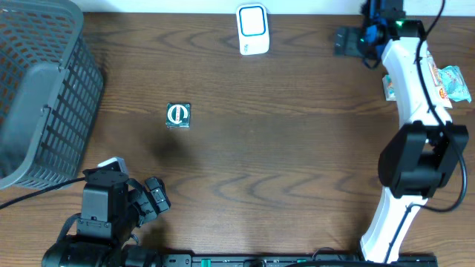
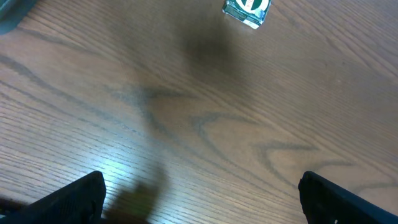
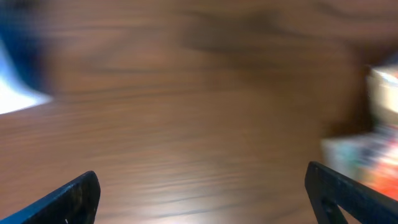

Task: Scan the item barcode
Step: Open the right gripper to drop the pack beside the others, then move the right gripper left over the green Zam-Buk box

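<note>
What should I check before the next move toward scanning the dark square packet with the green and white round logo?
1. Left gripper open and empty: ok.
2. Right gripper open and empty, though its view is blurred: ok.
3. Dark square packet with green and white round logo lying free on the brown wooden table: ok.
4. Barcode side located: cannot tell; only the logo face shows.
5. White and blue scanner unobstructed at the table's far edge: ok.

The right gripper (image 3: 202, 186) stands open, dark fingers (image 3: 65, 202) wide apart above the wooden table (image 3: 199, 112). The view is blurred: a white-and-blue shape (image 3: 15, 90) lies at left, colourful packets (image 3: 367, 155) at right.
</note>
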{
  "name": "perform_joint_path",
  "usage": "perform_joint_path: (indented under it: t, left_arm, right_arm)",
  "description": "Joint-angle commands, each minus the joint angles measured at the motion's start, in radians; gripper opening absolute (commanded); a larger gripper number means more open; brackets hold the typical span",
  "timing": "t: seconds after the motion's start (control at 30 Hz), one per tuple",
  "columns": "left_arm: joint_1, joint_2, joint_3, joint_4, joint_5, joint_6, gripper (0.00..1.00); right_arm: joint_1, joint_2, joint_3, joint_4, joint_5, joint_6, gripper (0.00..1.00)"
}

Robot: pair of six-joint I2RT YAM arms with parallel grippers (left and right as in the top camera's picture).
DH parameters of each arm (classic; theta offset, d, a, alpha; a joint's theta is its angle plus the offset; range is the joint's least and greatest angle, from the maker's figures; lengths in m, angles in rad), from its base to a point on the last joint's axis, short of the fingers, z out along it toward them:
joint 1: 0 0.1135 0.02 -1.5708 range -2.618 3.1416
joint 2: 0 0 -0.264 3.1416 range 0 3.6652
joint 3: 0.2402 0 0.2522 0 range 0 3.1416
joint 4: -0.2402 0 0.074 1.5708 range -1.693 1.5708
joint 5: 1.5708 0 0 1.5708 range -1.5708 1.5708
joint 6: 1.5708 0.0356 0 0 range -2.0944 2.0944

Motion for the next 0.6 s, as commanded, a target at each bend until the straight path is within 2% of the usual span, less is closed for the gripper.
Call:
perform_joint_path:
  t: [0.0, 0.13, 0.57]
  left_arm:
    - [0.002, -0.004, -0.001, -0.003, -0.009, 0.002, 0.98]
    - [0.002, -0.004, -0.001, -0.003, -0.009, 0.002, 0.98]
    - [0.002, -0.004, -0.001, -0.003, -0.009, 0.002, 0.98]
  right_arm:
    - [0.053, -0.069, 0.002, 0.013, -0.291, 0.008, 0.99]
    - [0.124, -0.060, 0.002, 0.027, -0.450, 0.008, 0.99]
    - [0.397, -0.028, 0.002, 0.095, -0.390, 0.008, 0.99]
